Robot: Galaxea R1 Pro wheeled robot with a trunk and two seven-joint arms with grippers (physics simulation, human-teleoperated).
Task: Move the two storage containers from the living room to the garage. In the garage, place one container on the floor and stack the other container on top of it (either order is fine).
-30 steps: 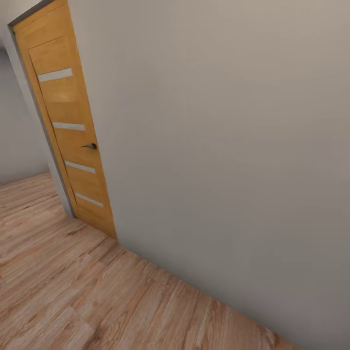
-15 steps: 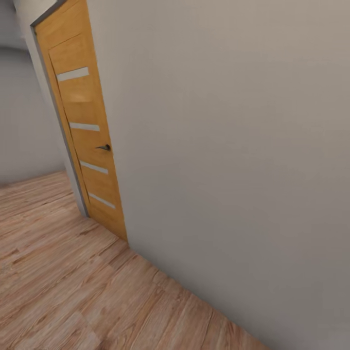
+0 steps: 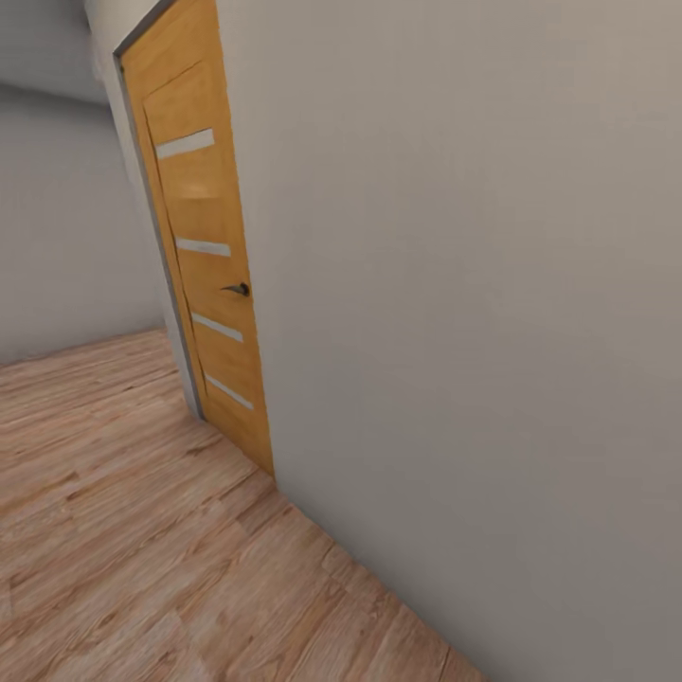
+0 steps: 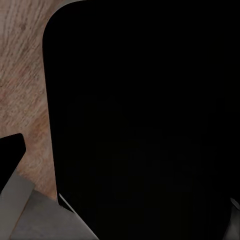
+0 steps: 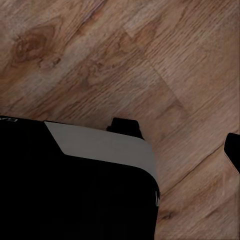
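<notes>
The two storage containers are out of view. In the right wrist view my right gripper [image 5: 177,137] hangs open over light wood planks, with bare floor between its two dark fingertips [image 5: 123,126]. In the left wrist view one dark finger [image 4: 10,150] sticks in at the edge. The other finger is lost against the black bulk of my own body [image 4: 145,120], so I cannot tell the left gripper's state. Neither gripper holds anything that I can see.
A plain grey-white wall [image 3: 474,284] stands close ahead and to the right. An orange-wood door [image 3: 208,265] with four frosted strips and a dark handle [image 3: 237,289] is shut, set in that wall at the left. Light wood plank floor [image 3: 123,530] stretches left and towards me.
The whole head view has shifted: the door and wall edge now sit further right in the picture, so the camera has turned or moved. Nothing else has changed.
</notes>
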